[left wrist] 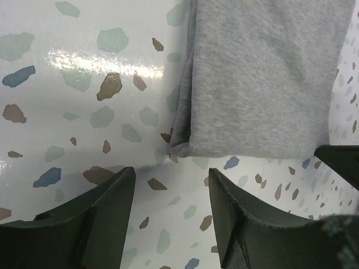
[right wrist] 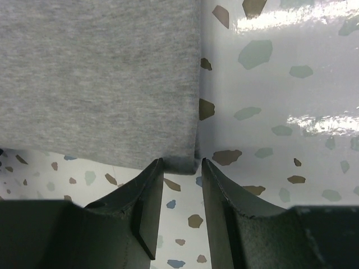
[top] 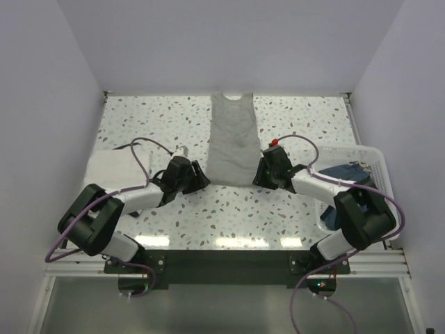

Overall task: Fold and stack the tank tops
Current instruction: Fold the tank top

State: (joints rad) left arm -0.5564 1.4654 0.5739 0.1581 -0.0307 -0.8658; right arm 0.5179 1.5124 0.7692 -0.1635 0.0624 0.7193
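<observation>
Grey tank top (top: 231,142) runs lengthwise toward the far edge of the bench (top: 139,118); each near hem corner sits just ahead of released, empty jaws, those of the left arm (top: 139,198) wider than the right arm (top: 316,182)

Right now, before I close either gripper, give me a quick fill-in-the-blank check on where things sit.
1. The grey tank top lies flat with its straps toward the ___ edge of the table.
2. The left gripper has its jaws ___, with nothing between them.
3. The right gripper sits at a corner of the top's ___.
4. The white lattice basket stands on the table's ___ side.
Missing words: far; open; hem; right.
</observation>
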